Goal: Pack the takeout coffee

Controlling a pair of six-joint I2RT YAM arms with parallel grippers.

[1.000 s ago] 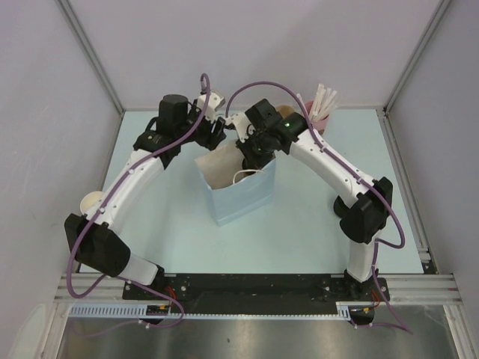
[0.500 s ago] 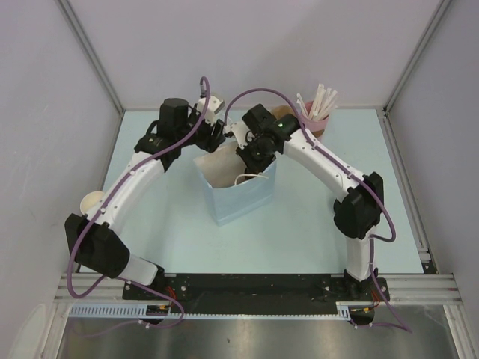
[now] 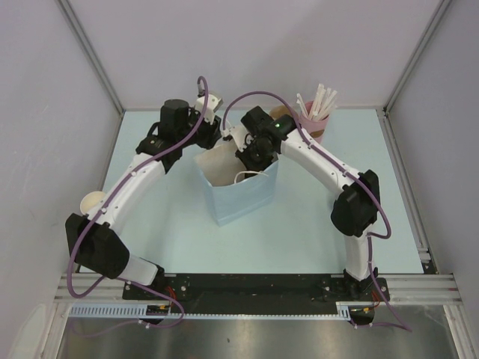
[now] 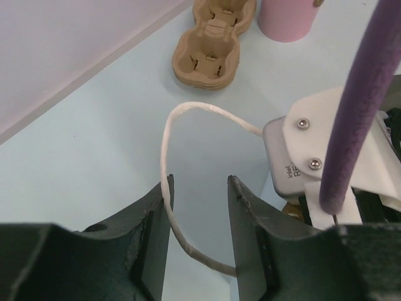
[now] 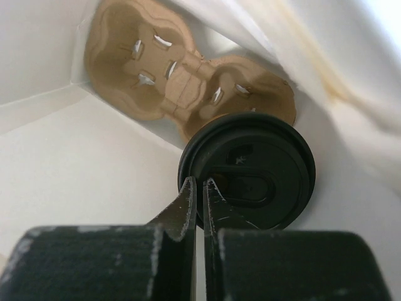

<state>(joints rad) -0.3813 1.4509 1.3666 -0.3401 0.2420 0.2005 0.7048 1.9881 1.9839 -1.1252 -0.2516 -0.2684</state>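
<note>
The takeout coffee shows its round black lid in the right wrist view, hanging inside the light blue paper bag. My right gripper is shut on the lid's near-left rim. Below the cup, a tan cardboard carrier lies on the bag's floor. In the top view the right gripper reaches into the bag's mouth and hides the cup. My left gripper stands at the bag's far rim, open, with the bag's white cord handle looping between its fingers and touching the left finger.
A second tan carrier and a pink cup of white straws stand at the back of the table. A cream lidless cup lies by the left arm. Grey walls close in the left, back and right.
The left gripper's jaws have narrowed round the cord handle. The right arm has reached a little lower into the bag's mouth, still gripping the cup.
</note>
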